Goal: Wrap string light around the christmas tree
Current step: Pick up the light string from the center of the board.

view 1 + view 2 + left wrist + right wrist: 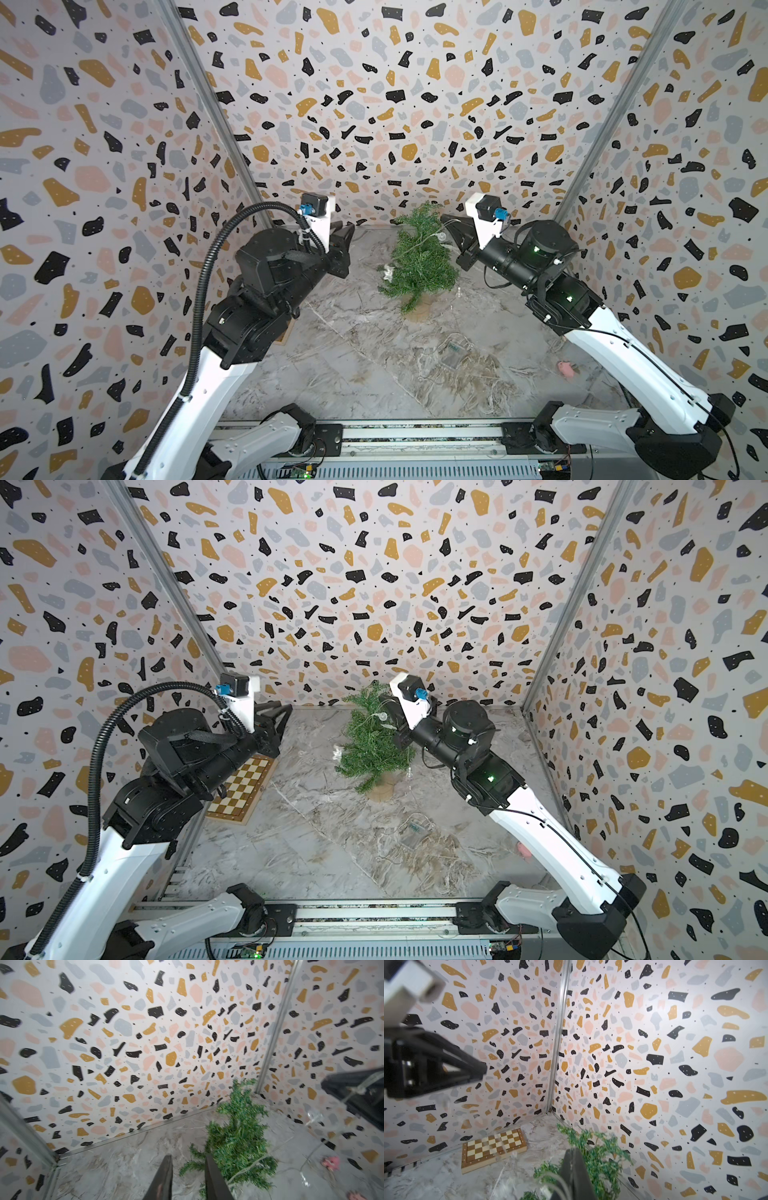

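1. Christmas tree (419,262): a small green fir with bushy needle branches and a tan disc base. It stands on the marbled tabletop (353,353) near the back wall, between the two arms.
2. String light (420,241): a thin, pale, nearly see-through wire. One run crosses the tree's upper branches and rises to the right end effector, with a clear round bulb (440,236) just short of it. Faint loose loops lie on the tabletop in front of the tree, by a clear box (455,349). The winding looks only begun.
3. Right end effector (571,1152): its fingers are pressed together and appear to pinch the wire beside the tree's upper part. It is probably held high to keep the strand taut and clear of the needles.
4. Left end effector (188,1156): its fingers are narrowly parted with nothing seen between them. It points at the upper branches from the opposite side of the tree, likely to take over the strand as it comes round.
5. Chessboard (245,783) and a small pink item (566,369): they lie off to the sides, apart from the work.
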